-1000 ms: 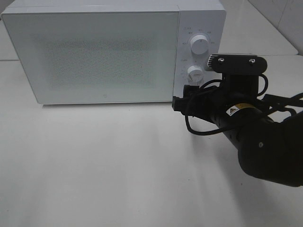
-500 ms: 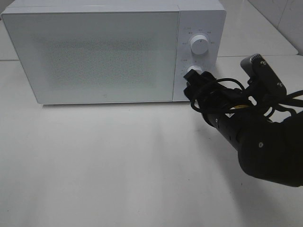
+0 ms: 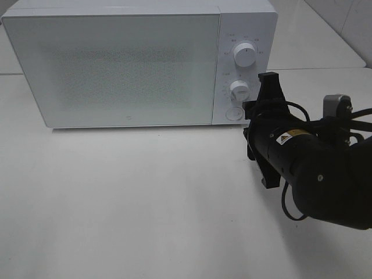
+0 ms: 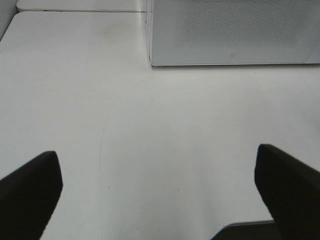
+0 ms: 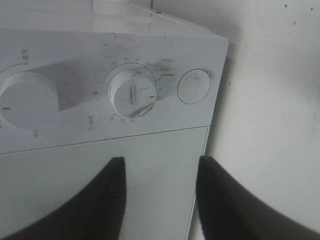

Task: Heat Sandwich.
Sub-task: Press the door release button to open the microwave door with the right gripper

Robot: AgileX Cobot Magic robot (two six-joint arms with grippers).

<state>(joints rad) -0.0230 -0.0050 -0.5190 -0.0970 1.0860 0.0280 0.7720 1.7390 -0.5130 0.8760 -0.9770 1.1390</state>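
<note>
The microwave (image 3: 139,64) door is closed and the sandwich is not visible anywhere, presumably inside, so what remains looks like setting the timer dial (image 5: 132,93). The right gripper (image 5: 159,192), fingers apart and empty, sits just off the panel, dial ahead of its tips, having rolled and narrowed since earlier. The left gripper (image 4: 160,190) hangs wide open over bare table (image 4: 125,125).

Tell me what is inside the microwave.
Cannot tell. The microwave door is shut, and its frosted, dotted panel hides the interior. No sandwich shows in any view.
</note>
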